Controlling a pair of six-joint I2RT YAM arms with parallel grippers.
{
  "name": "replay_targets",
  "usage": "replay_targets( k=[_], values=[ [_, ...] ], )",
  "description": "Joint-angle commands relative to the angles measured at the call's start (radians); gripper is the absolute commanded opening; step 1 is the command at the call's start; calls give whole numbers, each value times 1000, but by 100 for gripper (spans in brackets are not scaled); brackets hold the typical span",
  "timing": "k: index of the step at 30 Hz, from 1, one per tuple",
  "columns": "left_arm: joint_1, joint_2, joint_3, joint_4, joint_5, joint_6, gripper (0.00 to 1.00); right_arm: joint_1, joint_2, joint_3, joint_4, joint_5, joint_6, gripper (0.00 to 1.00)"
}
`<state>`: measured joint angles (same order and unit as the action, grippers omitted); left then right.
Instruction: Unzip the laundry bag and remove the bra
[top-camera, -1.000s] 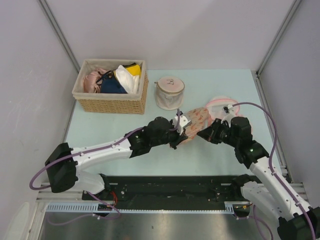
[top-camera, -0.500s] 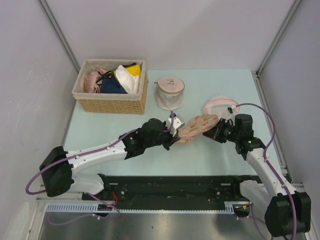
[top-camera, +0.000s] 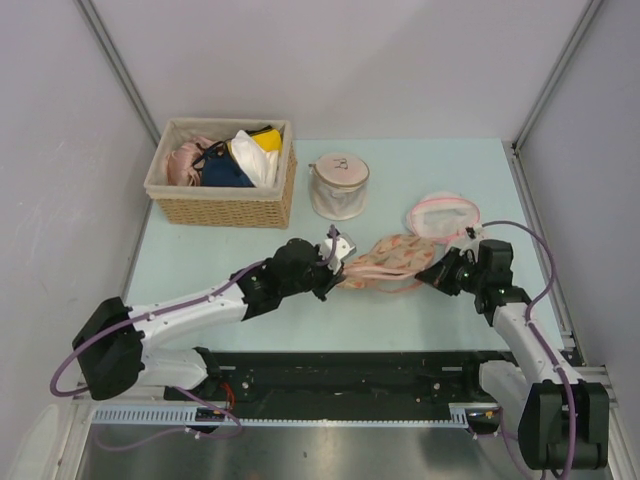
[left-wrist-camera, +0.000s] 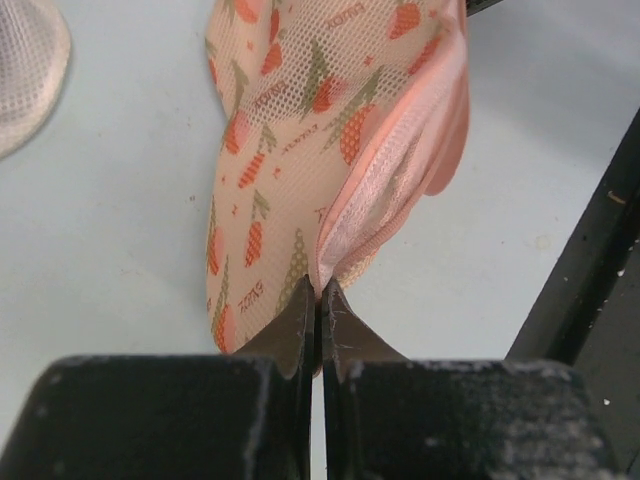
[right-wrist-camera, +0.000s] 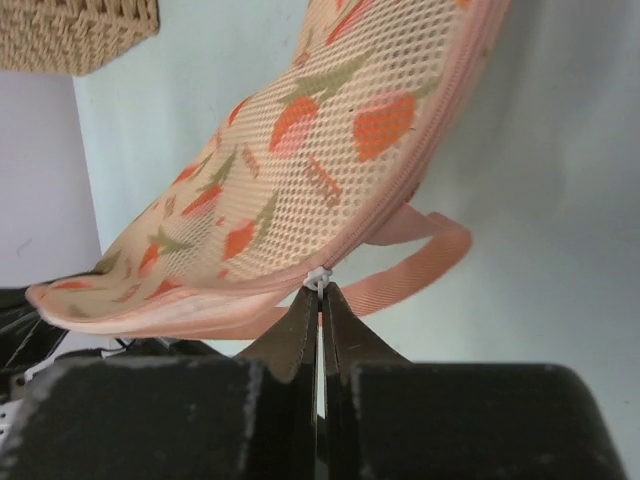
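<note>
Top: hangs longer and lower than half a second ago, bag (top-camera: 390, 262) strung just above surface (top-camera: 400, 312), seam gaping. Left wrist: left tool (left-wrist-camera: 318, 300) clamped on bag's pink edge. Right wrist: right tool (right-wrist-camera: 320, 300) pinching zipper pull (right-wrist-camera: 317, 277).

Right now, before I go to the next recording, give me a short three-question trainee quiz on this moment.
1. True or false: the left tool is shut on the edge of the peach mesh laundry bag with red-orange prints.
2. What does the right tool pinch? A the bag's white zipper pull; B a yellow garment; C a wicker rim.
3. Short answer: where do the loose garments lie?
Key: 1 true. 2 A. 3 In the woven wicker basket.
</note>
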<state>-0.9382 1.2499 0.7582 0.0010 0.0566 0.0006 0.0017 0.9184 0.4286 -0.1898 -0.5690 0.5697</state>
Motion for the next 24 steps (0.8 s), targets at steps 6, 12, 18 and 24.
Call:
replay_targets(
  k=[6,12,18,24],
  values=[
    [22,155,120,-125,70,32,45,175,-88,-2,58,92,99,0],
    [21,151,198,-128,92,44,84,182,-99,-2,39,130,130,0],
    [-39,166,251,-104,46,35,93,181,-96,-1,32,141,134,0],
    [-136,241,309,-24,-106,7,94,181,-96,-1,38,136,148,0]
  ],
)
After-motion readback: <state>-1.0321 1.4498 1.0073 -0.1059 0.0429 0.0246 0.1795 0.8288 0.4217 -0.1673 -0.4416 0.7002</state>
